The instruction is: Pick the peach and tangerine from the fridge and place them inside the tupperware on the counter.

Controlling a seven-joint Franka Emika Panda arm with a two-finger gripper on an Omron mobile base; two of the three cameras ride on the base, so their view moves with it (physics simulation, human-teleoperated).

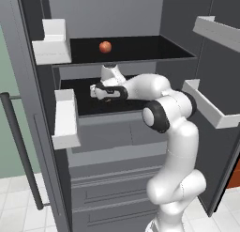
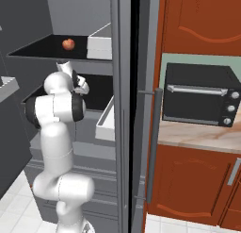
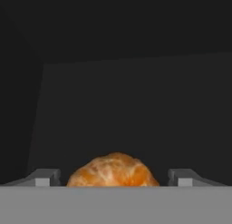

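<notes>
Presently the arm (image 1: 173, 132) rises from the floor, bends at the elbow and reaches horizontally into the fridge (image 1: 117, 146), wrist over the lower black shelf (image 1: 84, 106). In the hand view the gripper (image 3: 114, 177) stands open, its fingertips (image 3: 43, 178) spread either side of the tangerine (image 3: 113, 171), not touching it. The peach (image 1: 105, 47) sits on the upper shelf (image 1: 140, 48).

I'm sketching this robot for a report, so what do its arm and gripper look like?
The arm is made of glossy white, rounded tubular segments joined by dark grey to black bands at the joints, with no visible cables or markings. The hand is white with a black section. The gripper ends in two small dark grey, blocky fingertips, seen in the hand view.
</notes>
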